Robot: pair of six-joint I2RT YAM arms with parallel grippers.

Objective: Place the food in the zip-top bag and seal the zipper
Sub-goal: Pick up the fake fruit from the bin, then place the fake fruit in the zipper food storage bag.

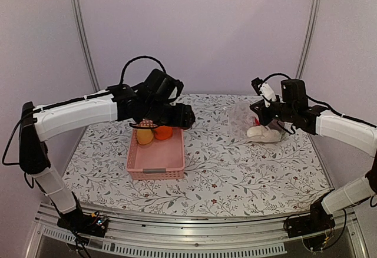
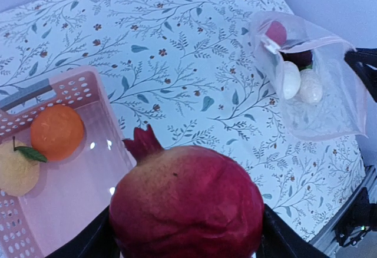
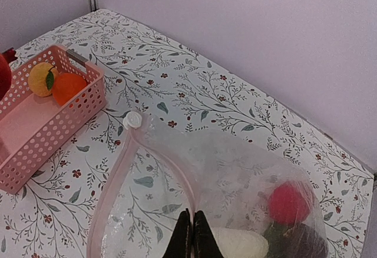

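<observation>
My left gripper [image 1: 184,118] [image 2: 187,234] is shut on a dark red pomegranate [image 2: 188,202] and holds it above the far right corner of the pink basket [image 1: 156,158]. An orange piece [image 1: 163,132] and a yellow piece [image 1: 144,136] lie in the basket. The clear zip-top bag [image 1: 244,116] [image 3: 247,164] stands at the right with its mouth open toward the basket. A red piece [image 3: 290,204], two white pieces [image 3: 238,243] and a dark maroon piece [image 3: 303,241] sit inside. My right gripper [image 1: 263,114] [image 3: 192,234] is shut on the pinkish zipper strip [image 3: 118,175] of the upper mouth edge.
The white slider [image 3: 132,120] sits at the far end of the zipper. The floral tablecloth [image 1: 224,169] lies between basket and bag. Pale walls [image 1: 200,28] enclose the back and sides. The bag also shows in the left wrist view [image 2: 312,93], to the right of the pomegranate.
</observation>
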